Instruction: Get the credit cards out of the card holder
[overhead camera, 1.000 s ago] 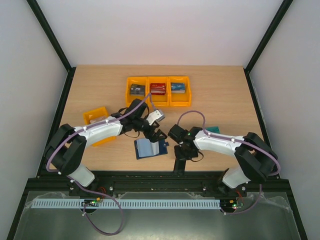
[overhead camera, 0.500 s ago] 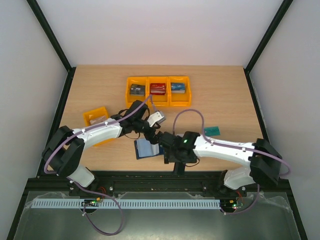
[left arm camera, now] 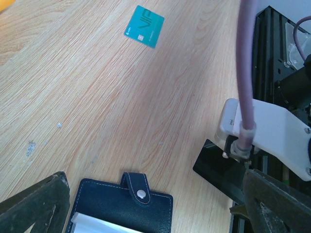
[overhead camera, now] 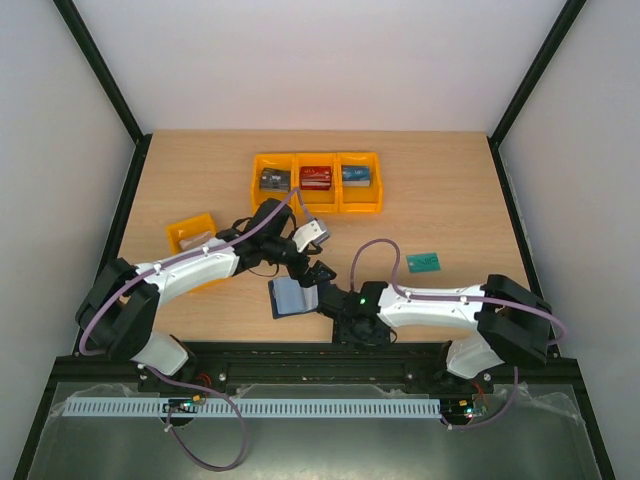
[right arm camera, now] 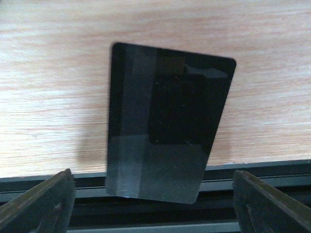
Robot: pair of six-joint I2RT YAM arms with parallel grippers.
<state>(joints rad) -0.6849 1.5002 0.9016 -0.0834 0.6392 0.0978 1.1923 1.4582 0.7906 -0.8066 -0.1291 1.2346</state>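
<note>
The card holder [overhead camera: 293, 298] lies open on the table, dark navy with a snap tab [left arm camera: 141, 193] and a pale sleeve showing. My left gripper [left arm camera: 153, 196] hovers just above it, open, with nothing between its fingers. A black credit card [right arm camera: 165, 121] lies flat at the table's near edge and overhangs the rail. My right gripper [right arm camera: 155, 199] is right above that card, open, its fingers [right arm camera: 41, 204] apart from the card on both sides. A teal credit card [overhead camera: 424, 262] lies loose on the wood to the right.
Three joined orange bins [overhead camera: 316, 201] holding small boxes stand at the back. A single orange bin [overhead camera: 184, 228] sits at the left beside the left arm. The black frame rail [right arm camera: 272, 167] runs along the near edge under the black card.
My right gripper has opened and its arm has shifted a little toward the near edge. The black card now lies free there. The left arm has barely moved.
</note>
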